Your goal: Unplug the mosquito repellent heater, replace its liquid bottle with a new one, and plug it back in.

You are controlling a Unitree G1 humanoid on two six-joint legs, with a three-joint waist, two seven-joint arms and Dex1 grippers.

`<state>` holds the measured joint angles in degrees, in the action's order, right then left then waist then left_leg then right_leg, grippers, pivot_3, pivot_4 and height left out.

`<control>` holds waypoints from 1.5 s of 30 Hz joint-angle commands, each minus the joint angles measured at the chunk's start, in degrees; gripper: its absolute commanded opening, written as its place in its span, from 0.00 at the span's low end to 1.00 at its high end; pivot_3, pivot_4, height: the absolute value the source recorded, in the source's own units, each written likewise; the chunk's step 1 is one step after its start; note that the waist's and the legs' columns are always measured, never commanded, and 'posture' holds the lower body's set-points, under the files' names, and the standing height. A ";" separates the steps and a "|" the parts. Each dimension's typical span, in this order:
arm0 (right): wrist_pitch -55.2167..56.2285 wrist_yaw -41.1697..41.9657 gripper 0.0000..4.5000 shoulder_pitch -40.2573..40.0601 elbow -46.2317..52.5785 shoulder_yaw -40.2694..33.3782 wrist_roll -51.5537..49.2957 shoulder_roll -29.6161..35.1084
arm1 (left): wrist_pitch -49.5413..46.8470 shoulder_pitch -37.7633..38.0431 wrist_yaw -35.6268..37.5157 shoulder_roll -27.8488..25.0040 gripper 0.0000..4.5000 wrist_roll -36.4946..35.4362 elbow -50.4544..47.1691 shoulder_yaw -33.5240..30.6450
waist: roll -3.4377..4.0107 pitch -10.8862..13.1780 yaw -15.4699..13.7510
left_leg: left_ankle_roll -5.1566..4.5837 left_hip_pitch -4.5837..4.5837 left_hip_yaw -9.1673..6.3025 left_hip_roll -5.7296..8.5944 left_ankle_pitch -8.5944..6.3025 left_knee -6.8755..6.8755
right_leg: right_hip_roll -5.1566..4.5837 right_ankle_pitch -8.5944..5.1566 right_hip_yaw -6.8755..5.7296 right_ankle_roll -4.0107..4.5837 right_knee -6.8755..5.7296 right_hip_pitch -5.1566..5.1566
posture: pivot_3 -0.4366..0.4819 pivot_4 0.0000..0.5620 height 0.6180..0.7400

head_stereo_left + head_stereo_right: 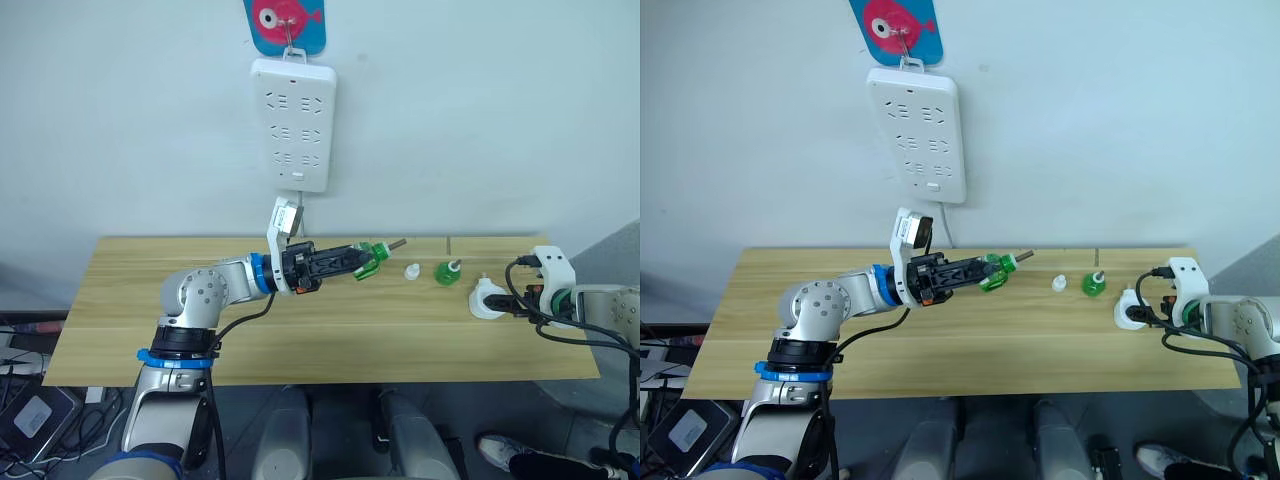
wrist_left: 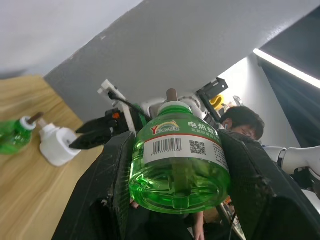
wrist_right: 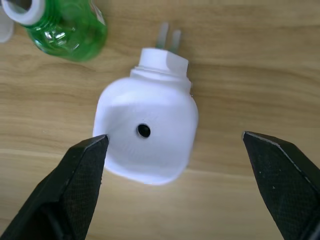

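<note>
Status, judged from the present layout: the power strip (image 1: 293,124) on the wall has no unit in any socket, and the mosquito repellent heater (image 3: 148,141) lies on the wooden table (image 1: 120,290), so I take the unplug step as done. A green bottle (image 1: 447,270) stands on the table between the heater and a small white cap (image 1: 411,271); I cannot tell whether it is the spent one. Remaining, as I judge it: fit the bottle I carry into the heater, then plug the heater back into the strip.

Left arm: extended across the table toward my right, forearm roughly level and above the surface. My left gripper (image 1: 362,262) is clamped on the liquid bottle (image 2: 177,167), one finger on each flank, with the wick end pointing toward the heater.

Right arm: low at the table's right end. My right gripper (image 3: 175,185) is spread wide, jaws either side of the heater without touching it; prongs face away from me.
</note>
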<state>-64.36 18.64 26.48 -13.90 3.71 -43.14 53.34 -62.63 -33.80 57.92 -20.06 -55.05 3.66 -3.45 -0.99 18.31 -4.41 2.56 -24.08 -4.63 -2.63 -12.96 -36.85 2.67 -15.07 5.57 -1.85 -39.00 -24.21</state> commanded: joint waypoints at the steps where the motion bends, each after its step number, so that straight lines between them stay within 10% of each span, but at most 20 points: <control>1: -1.15 3.24 0.99 2.48 -3.68 1.06 4.89 -1.08 | -0.60 0.98 -0.21 -0.60 0.50 -2.07 -4.33 -1.22 | 0.00 0.03 -0.22 | 0.00 0.00 0.00 0.01 0.00 0.00 | -0.01 0.00 0.00 0.00 0.00 0.00 | 0.86 0.63 1.00; 17: -7.79 11.13 0.99 7.82 -6.21 -0.17 15.30 -2.42 | 0.52 6.37 -0.50 -2.66 0.50 -1.99 -9.43 -0.76 | -0.12 0.28 -1.14 | 0.02 -0.02 0.01 0.02 -0.01 0.02 | -0.04 -0.02 0.04 -0.03 0.08 0.01 | 0.89 0.61 1.00; 28: -27.50 1.47 0.99 14.43 -4.48 -14.33 16.51 -10.67 | 2.64 6.49 0.77 -2.87 0.50 -1.05 -9.32 1.41 | -0.11 0.29 -2.20 | 0.03 -0.27 0.01 0.02 -0.01 0.07 | -0.05 -0.02 0.02 -0.03 0.10 -0.25 | 0.88 0.58 1.00; 45: -28.13 -5.58 0.99 15.42 -8.45 -18.83 21.75 -15.18 | 3.02 9.08 0.11 -3.94 0.50 -1.71 -12.25 1.61 | -0.10 0.29 -4.82 | 0.07 -0.80 0.09 0.04 0.00 0.20 | -0.10 0.16 0.00 0.26 0.06 -0.98 | 0.92 0.56 1.00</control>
<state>-92.04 13.41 41.74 -22.61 -13.56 -21.68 37.78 -59.87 -25.10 57.96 -23.57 -55.94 -6.27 -1.89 -1.09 18.59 -9.23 2.63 -24.88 -4.54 -2.58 -12.96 -36.64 2.58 -14.91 5.57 -1.59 -38.94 -25.20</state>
